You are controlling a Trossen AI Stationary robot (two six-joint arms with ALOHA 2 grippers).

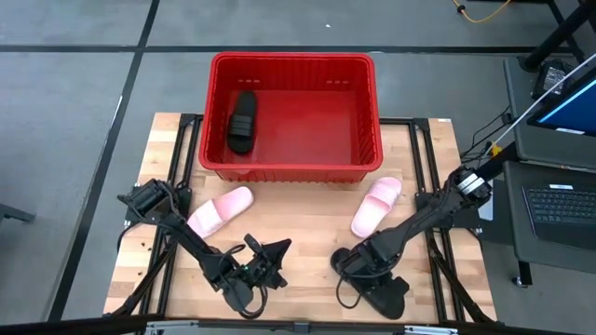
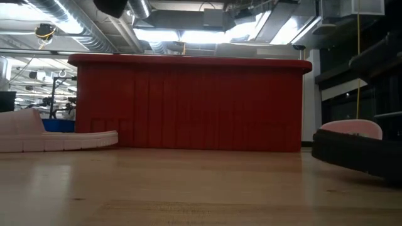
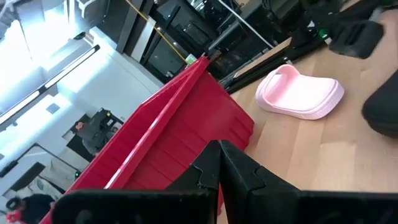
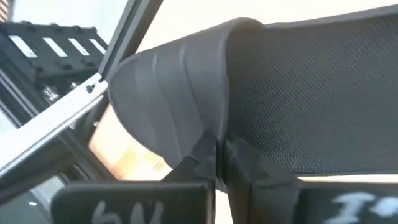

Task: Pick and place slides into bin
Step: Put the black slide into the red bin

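The red bin (image 1: pixel 291 172) stands at the table's far middle with one black slide (image 1: pixel 243 121) lying inside. Two pink slides lie sole-down on the table, one at the left (image 1: pixel 221 210) and one at the right (image 1: pixel 376 206), which also shows in the left wrist view (image 3: pixel 301 93). The second black slide (image 1: pixel 382 293) is at the near edge, right of centre. My right gripper (image 1: pixel 346 265) is shut on it. My left gripper (image 1: pixel 270 249) is shut and empty, well up over the near middle, pointing toward the bin (image 3: pixel 180 124). My right gripper pinches the black slide's wide strap at its edge (image 4: pixel 208 127) between its two fingers. The strap arches up right in front of the fingers (image 4: pixel 249 168). In the low view the slide (image 2: pixel 358 154) looks tilted; whether it is clear of the table I cannot tell.
The wooden table top (image 1: pixel 307 233) is open between the two pink slides, in front of the bin's near wall (image 2: pixel 188 107). A desk with a laptop (image 1: pixel 559 205) stands beyond the table's right edge.
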